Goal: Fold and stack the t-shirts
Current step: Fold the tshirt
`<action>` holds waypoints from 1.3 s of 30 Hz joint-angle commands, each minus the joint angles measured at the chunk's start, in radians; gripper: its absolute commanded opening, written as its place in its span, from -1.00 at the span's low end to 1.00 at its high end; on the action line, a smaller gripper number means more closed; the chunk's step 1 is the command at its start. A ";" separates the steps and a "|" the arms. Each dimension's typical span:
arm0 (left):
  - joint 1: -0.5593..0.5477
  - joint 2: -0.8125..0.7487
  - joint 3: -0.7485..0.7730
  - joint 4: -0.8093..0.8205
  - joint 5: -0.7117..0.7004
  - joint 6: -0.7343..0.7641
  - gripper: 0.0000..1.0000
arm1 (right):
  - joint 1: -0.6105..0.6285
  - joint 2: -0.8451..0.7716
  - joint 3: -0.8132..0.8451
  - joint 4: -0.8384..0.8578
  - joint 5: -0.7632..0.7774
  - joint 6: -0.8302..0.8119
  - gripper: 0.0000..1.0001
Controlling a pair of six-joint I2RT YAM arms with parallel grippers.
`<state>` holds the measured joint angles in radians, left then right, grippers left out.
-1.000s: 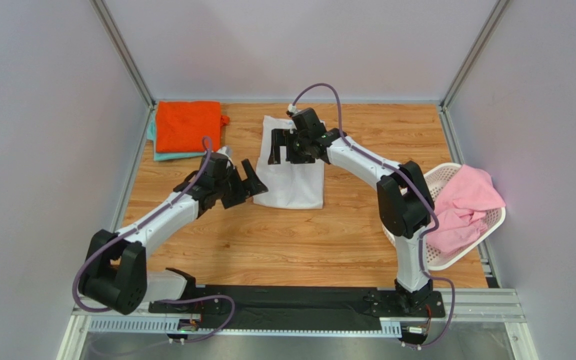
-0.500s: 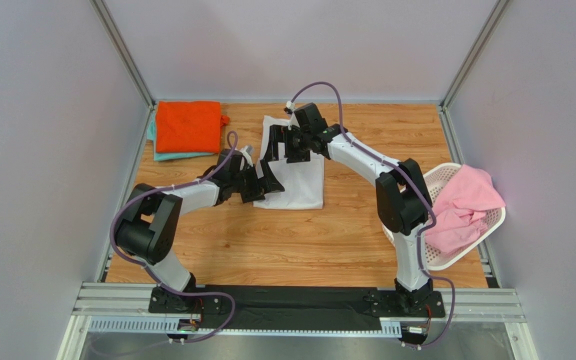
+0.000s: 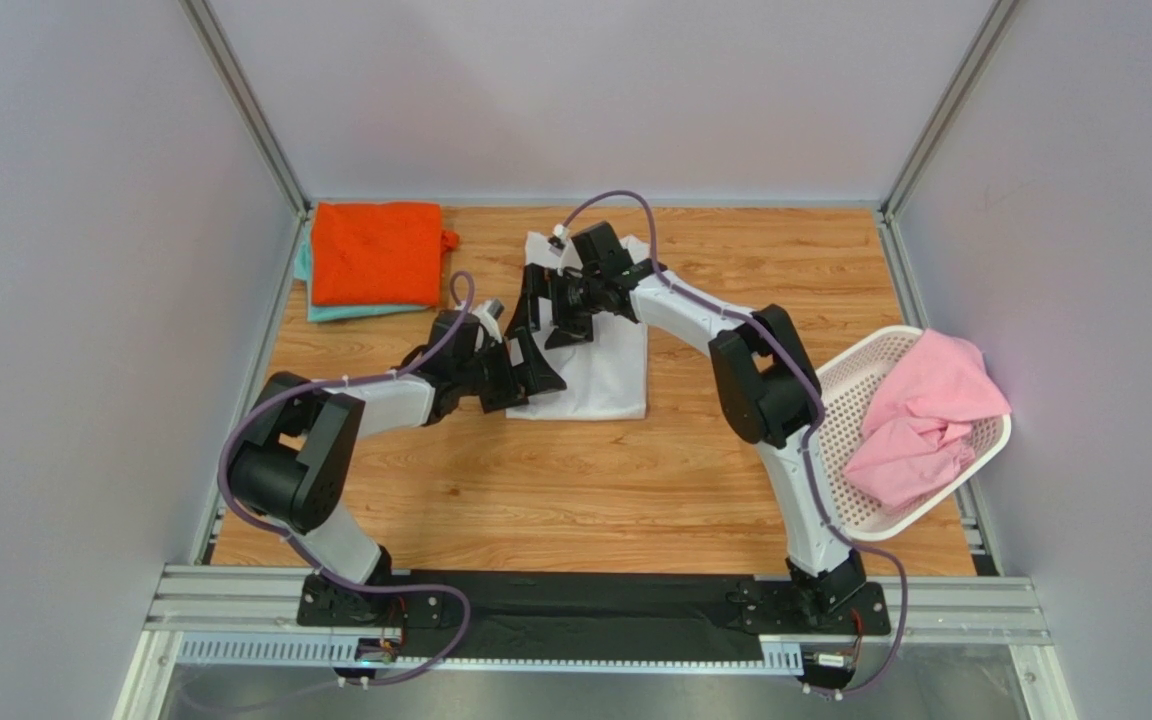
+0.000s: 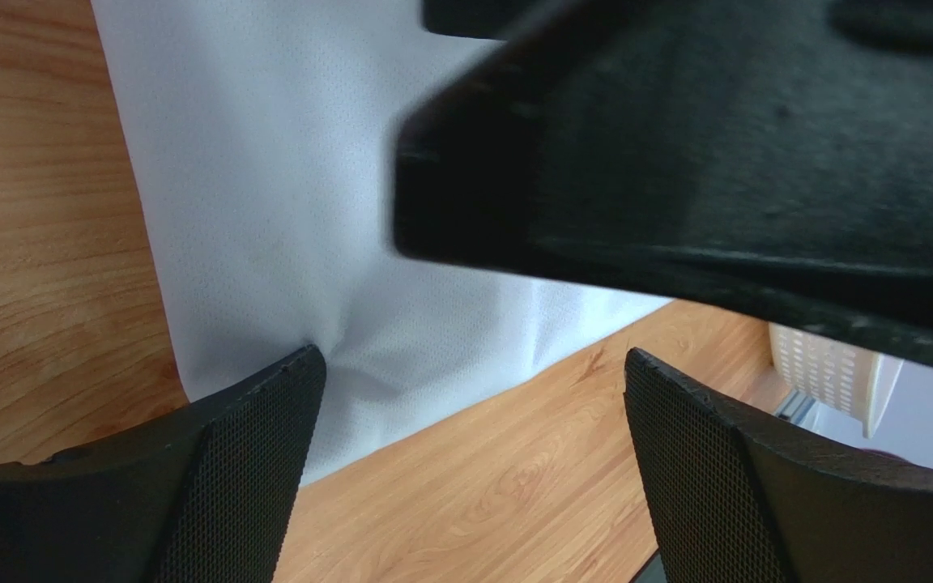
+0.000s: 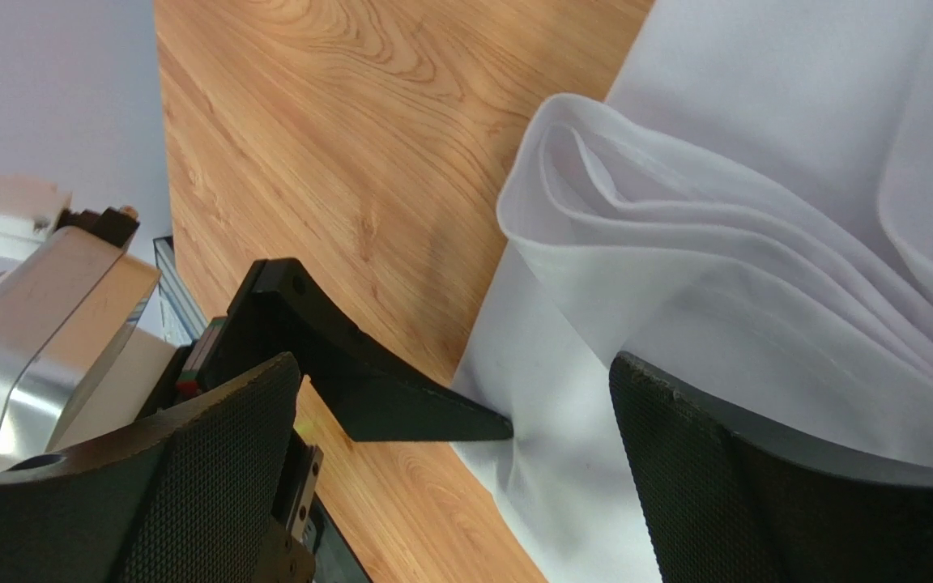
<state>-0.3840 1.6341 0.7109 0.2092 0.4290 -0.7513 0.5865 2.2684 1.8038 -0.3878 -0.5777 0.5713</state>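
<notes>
**A:** What takes up the most room?

**B:** The wooden table (image 3: pixel 597 480). Near its middle lies the white t-shirt (image 3: pixel 605 375), folded into a tall rectangle. It lies flat except along its left edge.

**A:** And what is around the white t-shirt?

**B:** Well off to its right is a white perforated laundry basket (image 3: pixel 886 525) with a crumpled pink t-shirt (image 3: pixel 920 413) inside. Off to its left and further back, well apart from it, is a folded orange t-shirt (image 3: pixel 375 252). That one lies on top of a teal t-shirt (image 3: pixel 342 312), which shows only as a strip along the left and near sides.

**A:** Where are the arms?

**B:** Both are at the white t-shirt's left edge. The right gripper (image 3: pixel 552 318) is over the far part of that edge. The left gripper (image 3: pixel 530 371) is just nearer along it, close beside the other.

**A:** Is either one gripping the cloth?

**B:** No. In the left wrist view the left fingers (image 4: pixel 228 474) are spread wide, with white cloth and some wood in the gap. One tip sits at the cloth's edge, and the cloth puckers there. The right fingers (image 5: pixel 192 474) are also spread wide, with a loose bulge of the white t-shirt's folded layers between them. A black finger of the left gripper points at the cloth's edge just below that bulge.
</notes>
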 commanded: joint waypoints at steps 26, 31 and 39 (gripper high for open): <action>-0.009 -0.085 0.004 -0.077 -0.013 0.063 1.00 | -0.106 0.028 0.313 -0.011 0.108 -0.094 1.00; -0.027 -0.213 0.117 -0.207 -0.093 0.122 0.99 | -0.103 -0.197 0.116 -0.020 0.223 -0.149 1.00; -0.042 -0.471 0.066 -0.484 -0.338 0.115 0.99 | -0.073 -0.697 -0.479 -0.020 0.703 -0.143 1.00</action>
<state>-0.4248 1.2411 0.8169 -0.1318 0.2295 -0.6476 0.5007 1.6852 1.5017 -0.4030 -0.1364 0.4366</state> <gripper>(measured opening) 0.994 0.998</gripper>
